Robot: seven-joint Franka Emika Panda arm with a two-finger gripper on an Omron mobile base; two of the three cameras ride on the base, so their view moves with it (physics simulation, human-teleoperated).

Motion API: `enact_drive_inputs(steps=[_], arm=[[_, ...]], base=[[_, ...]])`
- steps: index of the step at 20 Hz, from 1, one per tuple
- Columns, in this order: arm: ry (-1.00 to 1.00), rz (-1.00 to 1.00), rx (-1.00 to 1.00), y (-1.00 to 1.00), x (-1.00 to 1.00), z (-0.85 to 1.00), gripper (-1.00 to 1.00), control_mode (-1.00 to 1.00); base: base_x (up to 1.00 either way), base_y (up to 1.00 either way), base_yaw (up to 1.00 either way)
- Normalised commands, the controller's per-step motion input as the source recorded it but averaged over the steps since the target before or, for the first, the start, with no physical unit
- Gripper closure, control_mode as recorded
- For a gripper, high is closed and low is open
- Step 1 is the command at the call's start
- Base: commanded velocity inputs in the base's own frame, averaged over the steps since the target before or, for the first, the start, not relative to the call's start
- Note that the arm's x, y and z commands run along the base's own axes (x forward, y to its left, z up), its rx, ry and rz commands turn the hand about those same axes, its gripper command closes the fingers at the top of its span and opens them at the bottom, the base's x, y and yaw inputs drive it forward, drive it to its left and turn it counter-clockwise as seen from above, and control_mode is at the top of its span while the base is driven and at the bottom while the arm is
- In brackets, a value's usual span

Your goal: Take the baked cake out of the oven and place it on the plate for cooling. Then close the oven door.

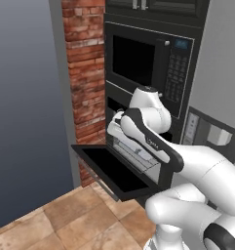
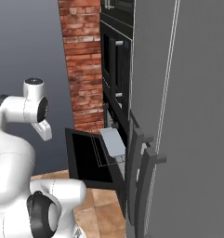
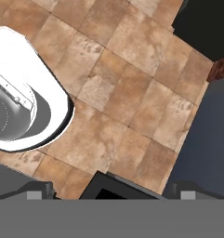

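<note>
- The oven door (image 1: pixel 107 171) is dropped open and lies flat like a shelf — the opening step looks done, the closing step is left.
- The oven (image 2: pixel 114 122) sits low in the dark cabinet column beside the brick pillar (image 1: pixel 85 73), under the black microwave (image 1: pixel 148 61) with its keypad.
- A wire rack is drawn out over the door and carries a flat pale-grey tray (image 2: pixel 114 142). I cannot make out the baked cake on it or anywhere else, and the plate is likewise not to be found, so the transfer seems still ahead.
- The end effector (image 3: pixel 111 191) points down at the floor; only its two dark tips rise at the bottom of the hand view, set far apart with nothing between them — spread and empty.
- Materials: the door is matte black with a dark glass pane and a thin pale edge; the rack is fine silver wire; the floor (image 3: pixel 132 83) is mottled tan tile with dark grout; the brick is rough red.
</note>
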Motion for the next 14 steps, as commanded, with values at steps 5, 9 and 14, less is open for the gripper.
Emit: enact_drive_inputs(steps=[5, 9, 14], arm=[[0.00, 0.00, 0.00, 0.00, 0.00, 0.00, -1.00, 1.00], [0.00, 0.00, -0.01, -0.42, 0.15, -0.30, -1.00, -1.00], [0.04, 0.00, -0.22, -0.32, 0.86, -0.79, -1.00, -1.00]], base=[[0.13, -0.34, 0.06], [0.00, 0.00, 0.00], [0.00, 0.00, 0.00]])
